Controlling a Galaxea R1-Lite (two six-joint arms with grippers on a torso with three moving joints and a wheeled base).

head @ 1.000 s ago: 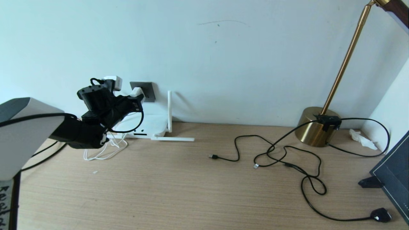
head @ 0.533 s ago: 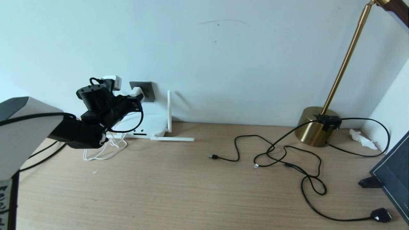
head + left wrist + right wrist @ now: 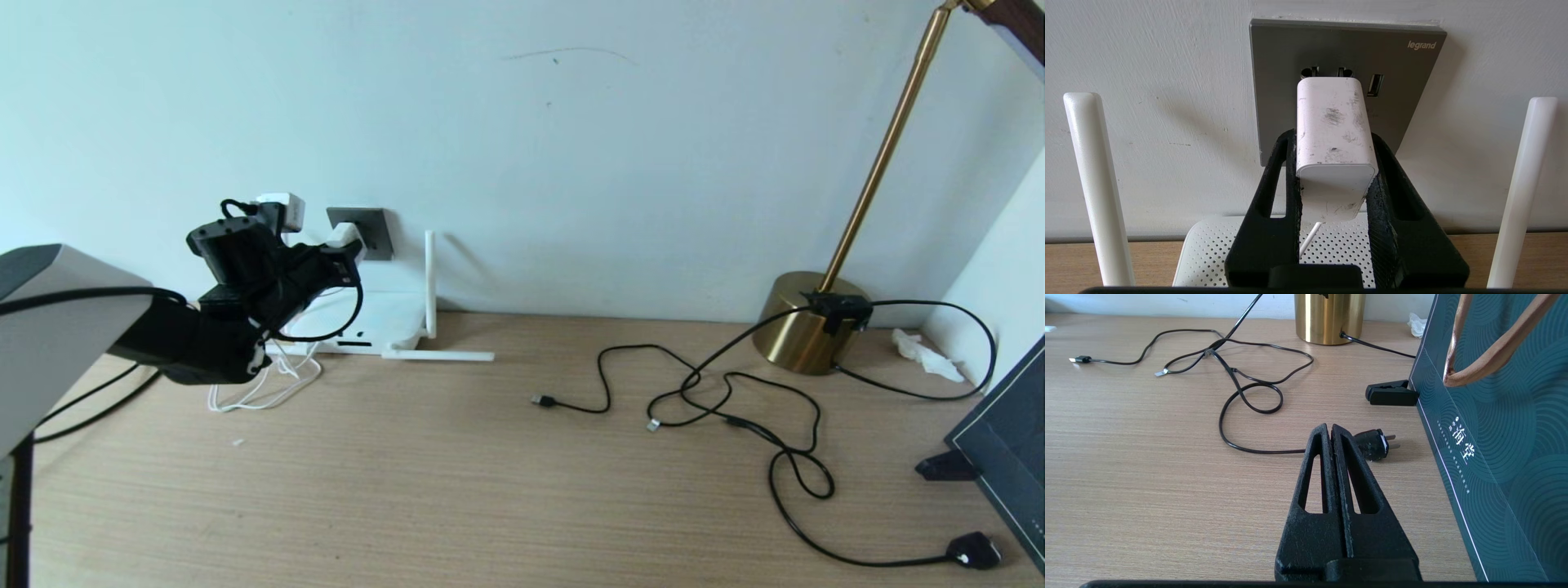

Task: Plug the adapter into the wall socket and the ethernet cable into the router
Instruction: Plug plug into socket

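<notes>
The left gripper (image 3: 1333, 171) is closed on the white adapter (image 3: 1333, 139), one finger on each side, and holds it against the dark grey wall socket (image 3: 1392, 53) at the far left, above the router (image 3: 371, 320). The right gripper (image 3: 1333, 435) is fully closed and empty, near a black plug (image 3: 1372, 444) on the table (image 3: 457, 490).

Head camera overlooks the desk (image 3: 490, 490); wrist cameras sit close, sharing it.
</notes>
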